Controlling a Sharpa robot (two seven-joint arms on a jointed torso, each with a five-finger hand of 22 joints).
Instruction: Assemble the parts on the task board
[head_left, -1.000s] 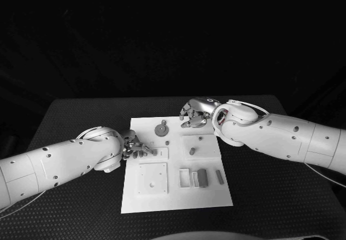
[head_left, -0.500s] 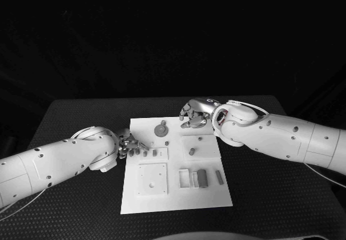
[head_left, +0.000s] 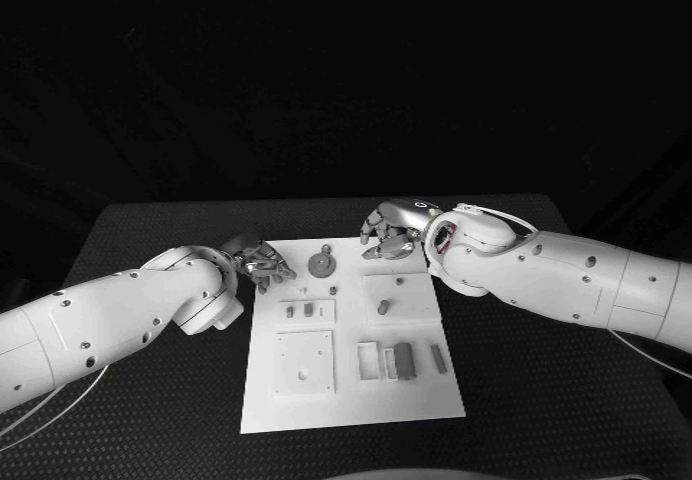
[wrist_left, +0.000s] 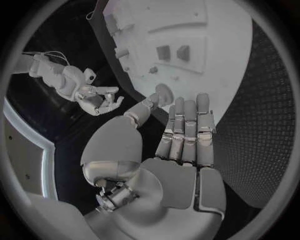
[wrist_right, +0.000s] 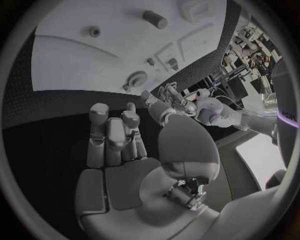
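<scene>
Left hand (head_left: 257, 262) empty, fingers straight and loosely apart, hovers at task board (head_left: 353, 400) far left corner. Gear part (head_left: 323, 263) lies on board just beside its fingertips. Right hand (head_left: 389, 229) empty, fingers curled in, above board far edge.

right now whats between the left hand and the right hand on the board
In the head view, the gear lies on the task board between the left hand and the right hand, touching neither.
</scene>
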